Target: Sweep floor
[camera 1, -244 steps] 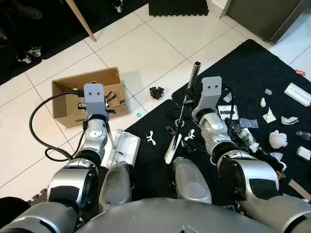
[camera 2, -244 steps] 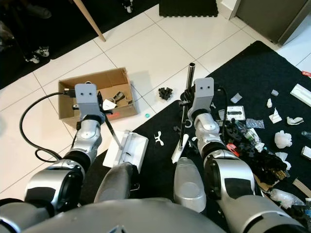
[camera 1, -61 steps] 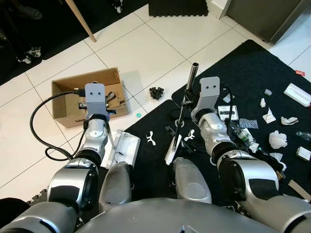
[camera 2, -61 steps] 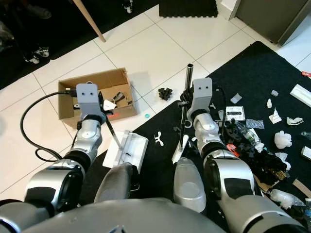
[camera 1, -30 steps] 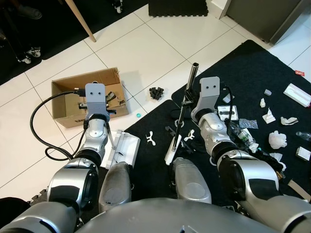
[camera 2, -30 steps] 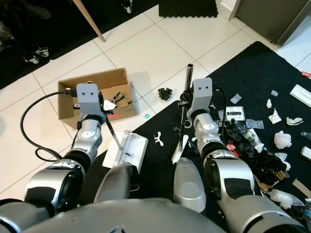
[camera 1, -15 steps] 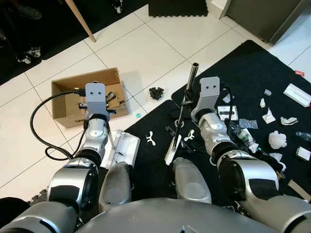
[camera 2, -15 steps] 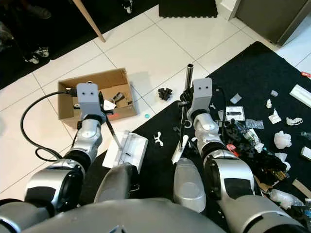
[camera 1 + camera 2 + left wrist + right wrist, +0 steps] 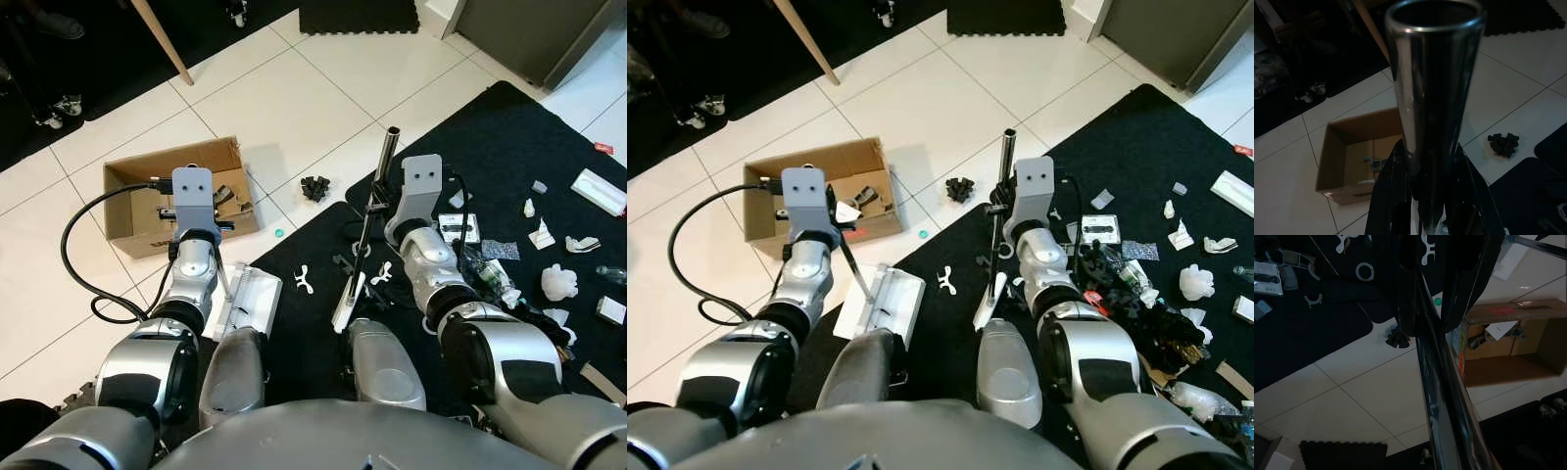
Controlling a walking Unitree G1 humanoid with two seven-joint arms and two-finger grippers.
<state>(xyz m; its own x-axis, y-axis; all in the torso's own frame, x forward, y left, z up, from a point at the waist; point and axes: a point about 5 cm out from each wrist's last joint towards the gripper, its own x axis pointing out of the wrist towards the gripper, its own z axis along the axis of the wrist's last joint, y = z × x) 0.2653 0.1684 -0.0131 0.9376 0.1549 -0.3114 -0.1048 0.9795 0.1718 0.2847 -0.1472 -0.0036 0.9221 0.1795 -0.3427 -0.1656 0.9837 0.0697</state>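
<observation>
The right gripper (image 9: 1425,308) is clamped on the metal broom handle (image 9: 375,217), whose white head (image 9: 342,305) rests on the black mat (image 9: 509,137). The left gripper (image 9: 1422,196) grips the thin handle of the white dustpan (image 9: 247,299), which lies at the mat's edge, mostly on the mat. Litter lies scattered to the right: paper scraps (image 9: 560,281), a white clip (image 9: 305,282). A hasty stroke could fling scraps past the pan, or snag the black cable (image 9: 73,245) beside the cardboard box (image 9: 132,191).
</observation>
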